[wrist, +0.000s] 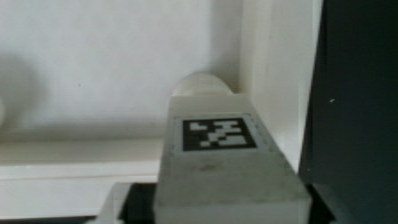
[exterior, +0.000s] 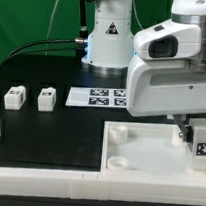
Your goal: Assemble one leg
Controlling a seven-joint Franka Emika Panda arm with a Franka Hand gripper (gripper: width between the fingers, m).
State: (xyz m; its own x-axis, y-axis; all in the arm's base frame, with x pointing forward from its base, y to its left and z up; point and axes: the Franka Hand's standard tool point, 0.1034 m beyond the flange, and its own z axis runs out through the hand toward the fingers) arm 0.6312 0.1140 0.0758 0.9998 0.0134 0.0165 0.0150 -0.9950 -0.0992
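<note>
One leg [wrist: 217, 133], a chunky white block bearing a black-and-white square tag, stands gripped in the claw [exterior: 193, 138] at the edge of the white panel [exterior: 147, 160] on the exterior view's right; dark table [exterior: 54, 62] borders that edge.

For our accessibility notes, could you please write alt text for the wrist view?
A white leg bearing a black-and-white square tag sits close up between the fingers of the gripper. Behind it lie the white panel and black table.
</note>
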